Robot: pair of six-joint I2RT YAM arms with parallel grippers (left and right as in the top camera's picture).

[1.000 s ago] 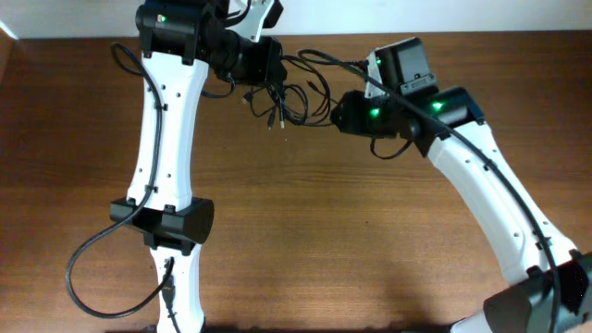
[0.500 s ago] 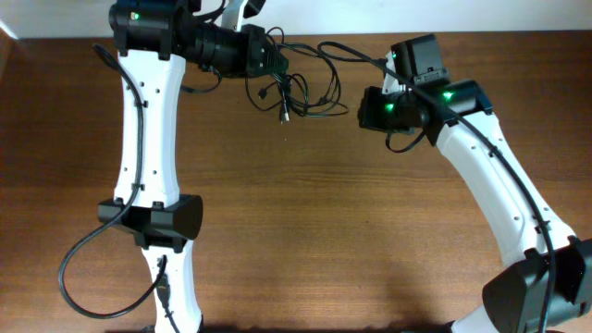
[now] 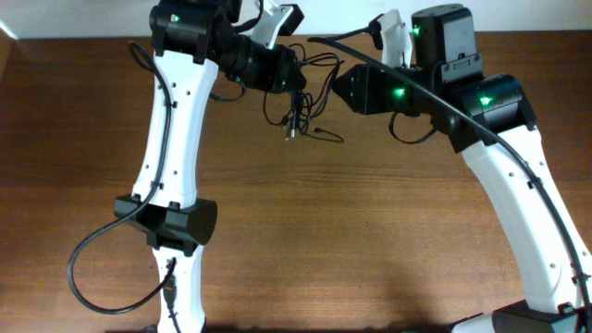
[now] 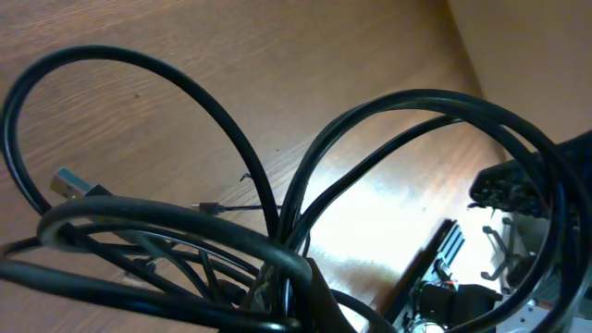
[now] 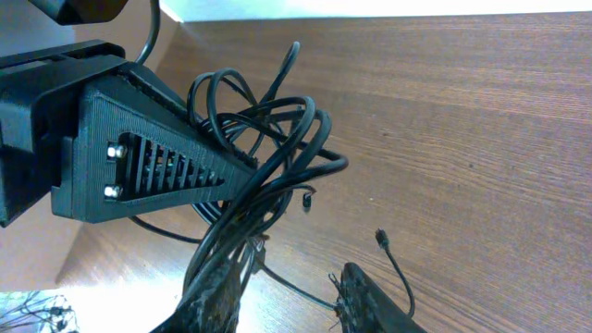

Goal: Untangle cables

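Note:
The cables are thin black cords in one tangled clump, held above the wooden table near its far edge. My left gripper is shut on the clump's left side, and loops and plug ends dangle below it. In the left wrist view the cords bunch at the left gripper. My right gripper is at the clump's right side with its jaws apart. In the right wrist view the cables run down along one finger of my right gripper, and a thin cord crosses the gap.
The left arm's black ribbed finger fills the left of the right wrist view, close to my right fingers. Both white arms reach over the table from the near side. A thick arm cable loops at the near left.
The two grippers have come closer together: the left one moved right and a little nearer, the right one rose. The clump shifted right with the left gripper.

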